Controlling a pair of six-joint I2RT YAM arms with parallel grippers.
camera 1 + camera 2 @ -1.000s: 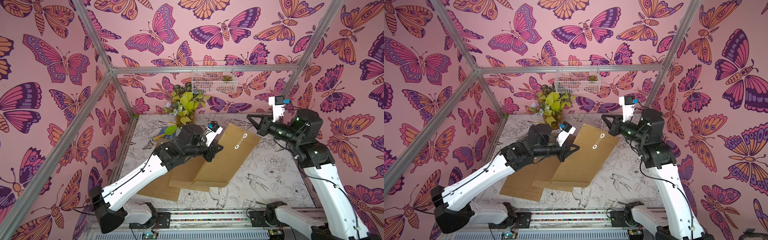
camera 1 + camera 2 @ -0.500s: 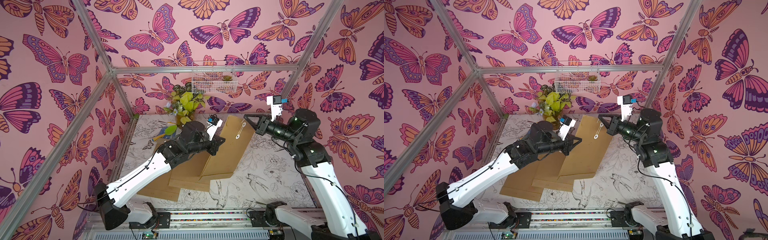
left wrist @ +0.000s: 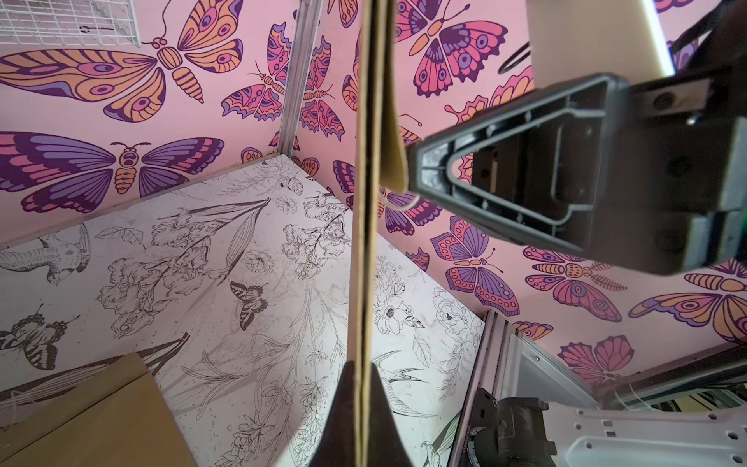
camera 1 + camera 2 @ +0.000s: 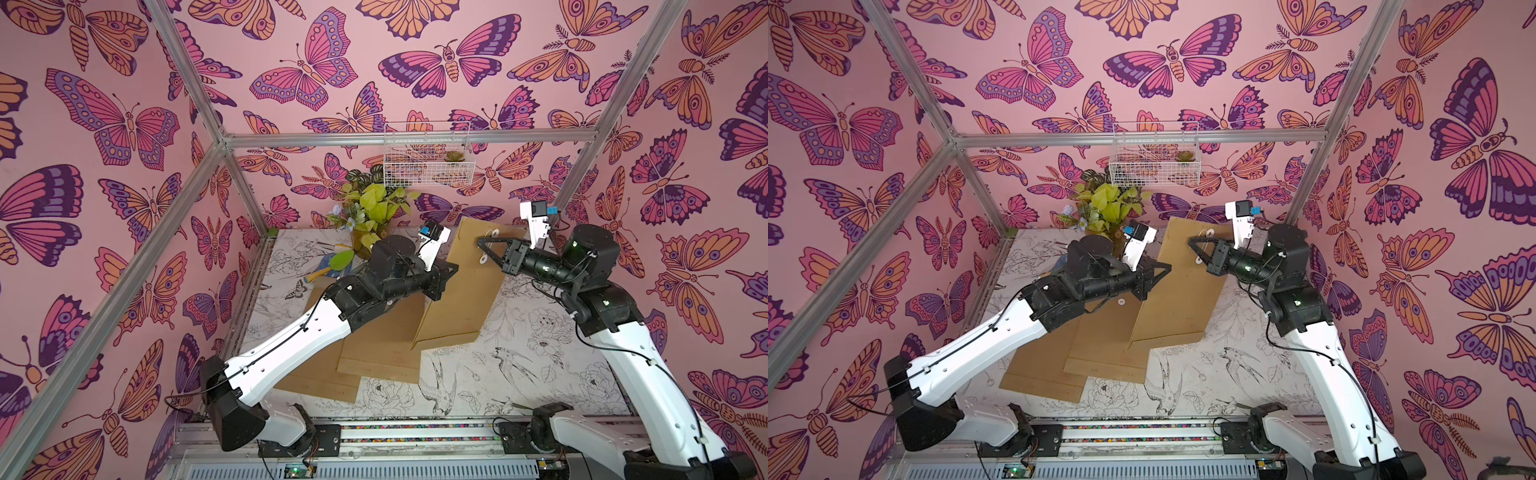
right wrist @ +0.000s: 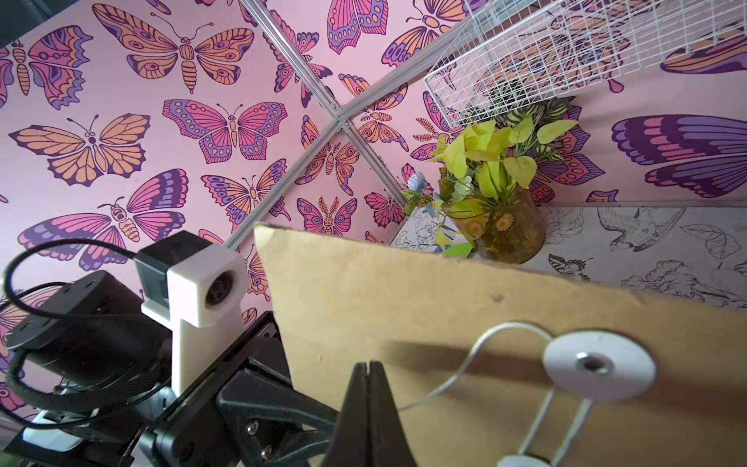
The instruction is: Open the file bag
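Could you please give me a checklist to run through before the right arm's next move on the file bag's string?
1. Left gripper shut on the bag edge: ok.
2. Bag stood up, with its closure side toward the right gripper: ok.
3. Right gripper shut, tips close to the string: ok.
4. String pinched between the right fingers: cannot tell, as it runs behind one finger.
5. String off the disc: not ok. It loops round the disc and runs on to a lower one.
6. Flap free to swing open: not ok. It only stands slightly off the bag.
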